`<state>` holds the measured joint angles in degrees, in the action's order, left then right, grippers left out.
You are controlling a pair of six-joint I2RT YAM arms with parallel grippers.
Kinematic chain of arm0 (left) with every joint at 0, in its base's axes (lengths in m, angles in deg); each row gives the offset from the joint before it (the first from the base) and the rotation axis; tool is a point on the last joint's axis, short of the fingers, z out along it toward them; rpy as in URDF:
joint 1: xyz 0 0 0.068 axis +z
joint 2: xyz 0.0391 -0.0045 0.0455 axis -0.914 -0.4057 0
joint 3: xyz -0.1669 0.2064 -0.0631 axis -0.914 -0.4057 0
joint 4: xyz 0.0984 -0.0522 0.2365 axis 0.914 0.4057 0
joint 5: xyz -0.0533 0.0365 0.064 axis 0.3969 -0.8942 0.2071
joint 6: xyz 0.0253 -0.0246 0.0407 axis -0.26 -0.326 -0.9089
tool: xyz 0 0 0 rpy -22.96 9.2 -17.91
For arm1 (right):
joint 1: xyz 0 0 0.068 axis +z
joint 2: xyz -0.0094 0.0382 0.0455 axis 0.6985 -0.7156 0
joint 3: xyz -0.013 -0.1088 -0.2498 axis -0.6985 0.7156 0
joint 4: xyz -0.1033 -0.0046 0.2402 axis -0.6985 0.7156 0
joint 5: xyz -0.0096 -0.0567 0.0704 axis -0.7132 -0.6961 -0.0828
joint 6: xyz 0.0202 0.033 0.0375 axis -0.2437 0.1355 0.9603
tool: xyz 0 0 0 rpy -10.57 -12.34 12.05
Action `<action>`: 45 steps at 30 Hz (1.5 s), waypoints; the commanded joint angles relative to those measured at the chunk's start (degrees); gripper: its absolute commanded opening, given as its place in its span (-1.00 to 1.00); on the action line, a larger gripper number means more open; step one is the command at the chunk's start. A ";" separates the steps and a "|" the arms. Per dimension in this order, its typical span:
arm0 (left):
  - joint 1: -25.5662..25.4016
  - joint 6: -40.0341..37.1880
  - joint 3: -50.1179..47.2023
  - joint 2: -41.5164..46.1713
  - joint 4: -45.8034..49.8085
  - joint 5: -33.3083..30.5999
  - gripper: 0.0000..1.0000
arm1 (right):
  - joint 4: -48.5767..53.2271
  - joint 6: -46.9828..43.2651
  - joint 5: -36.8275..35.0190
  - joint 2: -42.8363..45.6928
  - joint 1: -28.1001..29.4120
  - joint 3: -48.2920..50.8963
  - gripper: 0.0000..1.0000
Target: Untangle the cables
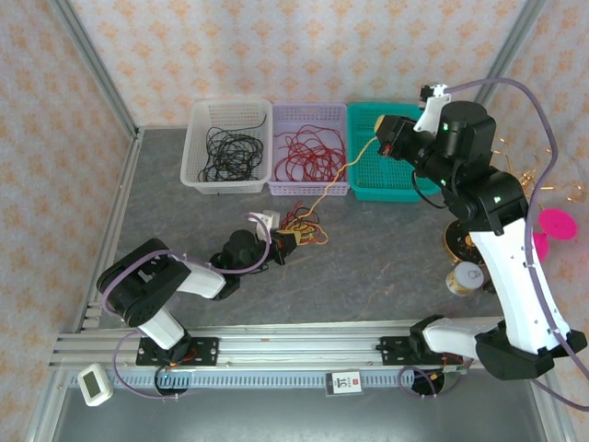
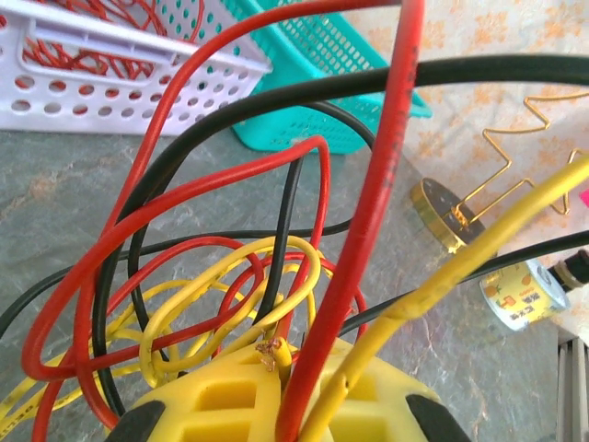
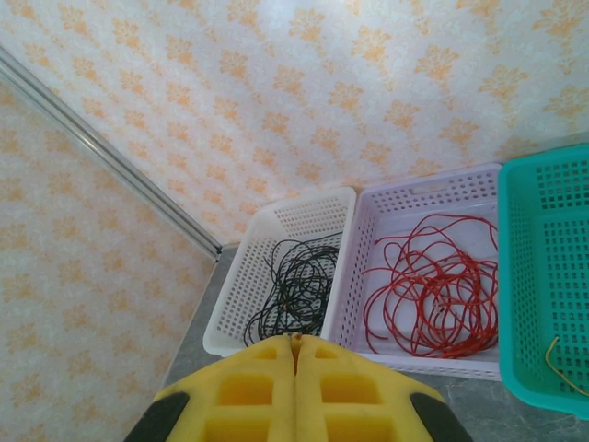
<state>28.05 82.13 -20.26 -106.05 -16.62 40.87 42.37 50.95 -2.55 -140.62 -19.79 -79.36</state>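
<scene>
Item: cables [image 1: 302, 228], a small knot of thin red, yellow and black strands.
Location: laid on the grey table [image 1: 184, 221] near its middle, in front of the lilac basket [image 1: 308, 189], with the left gripper [image 1: 279, 241] at its left edge.
Left gripper: held low over the table. In the left wrist view its yellow fingers [image 2: 175, 401] are seen clenched on the cables, with a red strand and a yellow one passing out between them.
Yellow strand [image 1: 345, 170]: drawn out of the knot and led up and to the right, across the gap between the lilac and teal baskets, to the right gripper [image 1: 379, 136].
Right gripper: raised over the teal basket [image 1: 386, 191]. Its fingers [image 3: 212, 391] are seen pressed flat together in the right wrist view. From above, the yellow strand is seen ending at its tips, so the strand is judged to be grasped.
White basket [image 1: 195, 147]: leftmost of three set in a row at the far edge of the table, filled with loose black wires [image 1: 230, 152].
Lilac basket: middle of the row, filled with loose red wires [image 1: 308, 155].
Teal basket: rightmost of the row.
Other stock: a brass-coloured round stand [image 1: 457, 241] and a small tin [image 1: 466, 276] are placed beside the right arm. A white timer [image 1: 95, 382] is placed at the near left corner.
</scene>
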 commanded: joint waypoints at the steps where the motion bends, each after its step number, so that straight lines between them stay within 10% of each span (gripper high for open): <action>1: 0.44 1.84 -3.72 -0.87 8.40 -4.24 -1.00 | -10.48 0.00 -6.37 2.06 -2.03 -5.99 -1.00; 9: -1.85 -3.35 -1.14 6.26 14.33 -1.10 -1.00 | -18.43 2.34 15.87 1.40 -1.64 10.67 -1.00; 19: -2.65 -10.13 1.89 20.09 31.93 0.29 0.08 | -18.38 -0.59 18.47 3.90 0.46 21.39 -1.00; 27: -3.90 -12.78 8.64 30.90 42.08 6.06 0.38 | -17.31 -2.02 23.73 4.48 2.21 21.95 -1.00; 45: -3.33 -26.14 36.63 15.11 54.98 4.35 0.62 | -19.91 -0.60 32.39 3.72 2.51 19.52 -1.00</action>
<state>24.42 59.66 13.81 -88.72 35.99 47.62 24.65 50.12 27.33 -137.30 -17.69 -57.46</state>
